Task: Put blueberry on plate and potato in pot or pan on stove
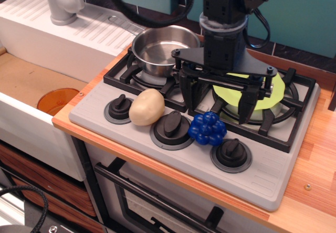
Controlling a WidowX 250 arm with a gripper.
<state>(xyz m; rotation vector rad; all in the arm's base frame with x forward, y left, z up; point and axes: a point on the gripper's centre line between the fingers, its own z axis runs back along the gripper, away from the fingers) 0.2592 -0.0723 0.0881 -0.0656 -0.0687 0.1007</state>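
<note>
One stove (273,178) carries everything: one plate (277,88) on its right burner, one pot (157,46) at the back-left corner. The single gripper (218,104) hangs released. Along the front edge, among three knobs, rest one potato (146,107) and one blueberry (208,128).

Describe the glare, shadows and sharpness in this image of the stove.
In the observation.image view: bright highlights glint off the shiny stainless-steel pot and the glossy deep-blue berry cluster; the smooth tan oval potato casts a soft shadow on the grey two-burner stove; the black end effector shades the lime-green round plate; focus is mildly soft throughout.
</note>
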